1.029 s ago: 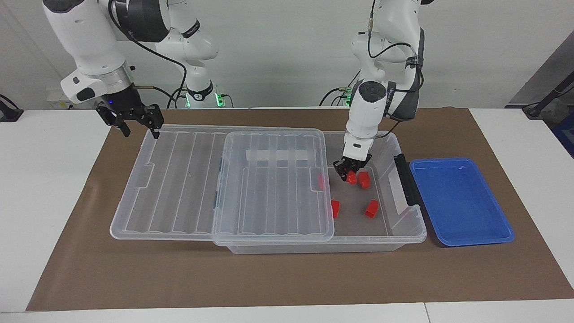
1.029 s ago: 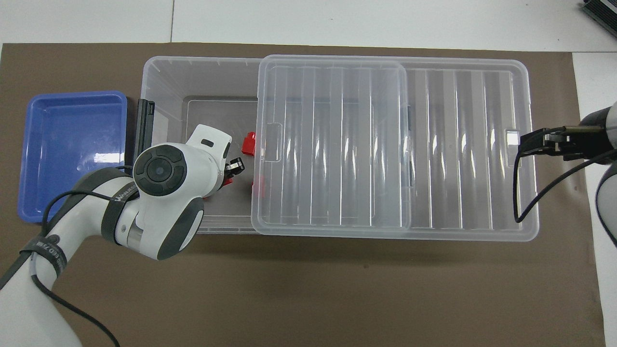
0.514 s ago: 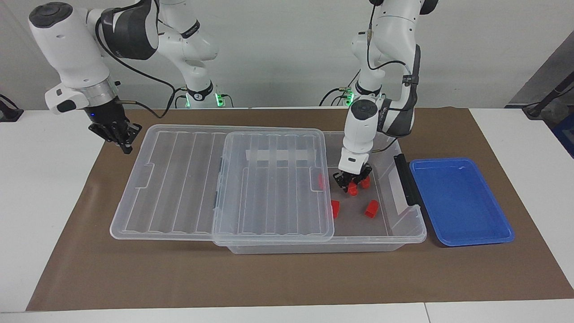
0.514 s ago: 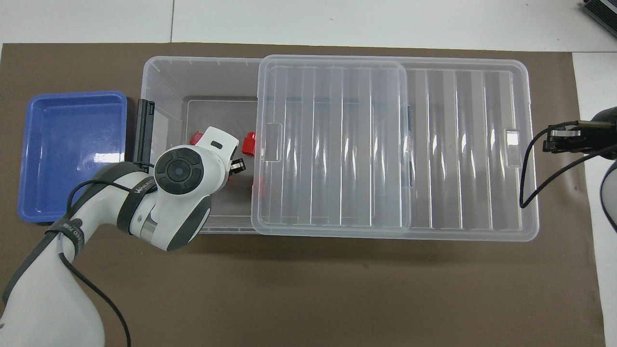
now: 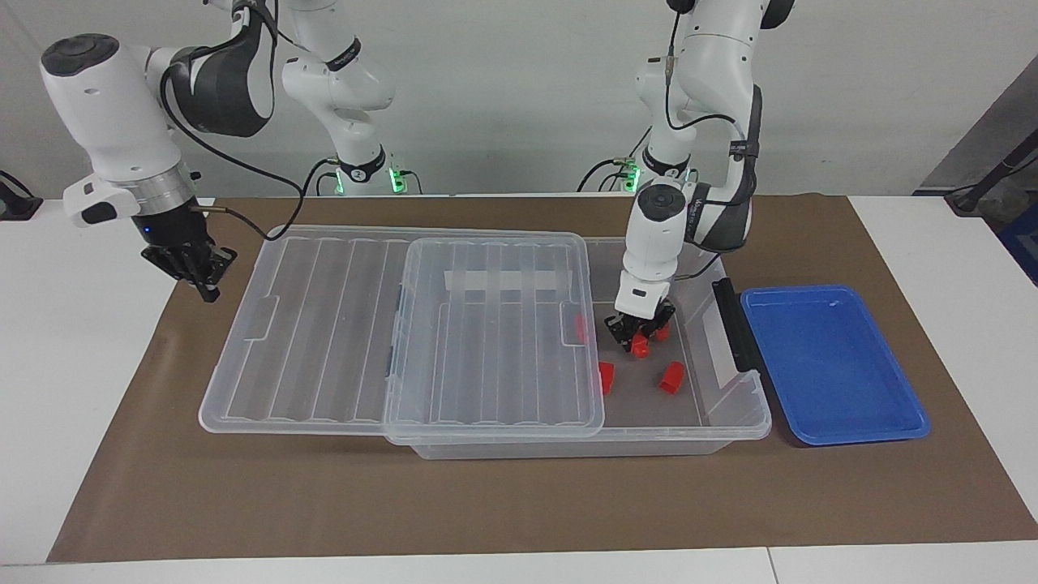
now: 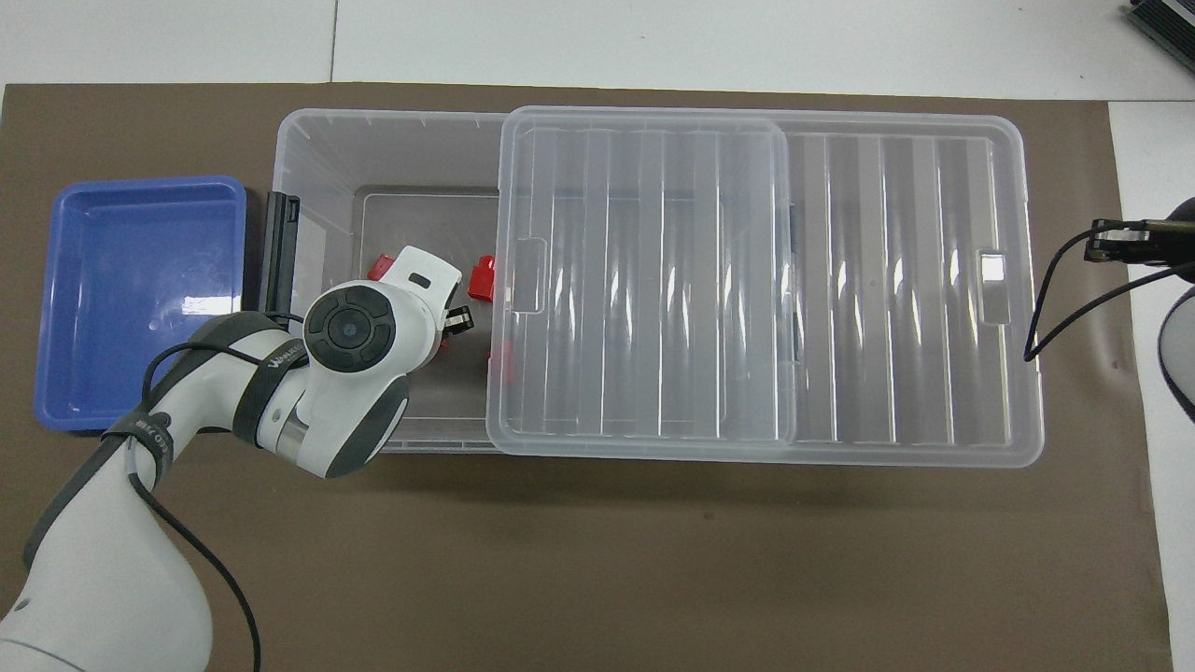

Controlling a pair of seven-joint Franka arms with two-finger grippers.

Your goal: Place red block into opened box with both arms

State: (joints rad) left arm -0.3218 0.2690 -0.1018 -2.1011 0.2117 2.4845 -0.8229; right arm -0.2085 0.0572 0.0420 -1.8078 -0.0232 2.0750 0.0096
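clear box (image 5: 734, 405) on brown mat, lid (image 5: 405, 324) slid toward right arm's end, uncovered part at left arm's end beside blue tray (image 5: 835, 365). facing view: left tool (image 5: 639, 334) low inside opening, clamped on red block (image 5: 640, 347); two loose blocks farther from robots on box floor. right tool (image 5: 199, 272) closed, empty, over mat just off lid edge. overhead view: left arm's wrist hides held block; right tool (image 6: 1111, 252) only partly in frame.

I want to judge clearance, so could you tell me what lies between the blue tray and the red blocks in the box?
The box's end wall with its black latch, shown in both views; the blue tray sits just outside it.
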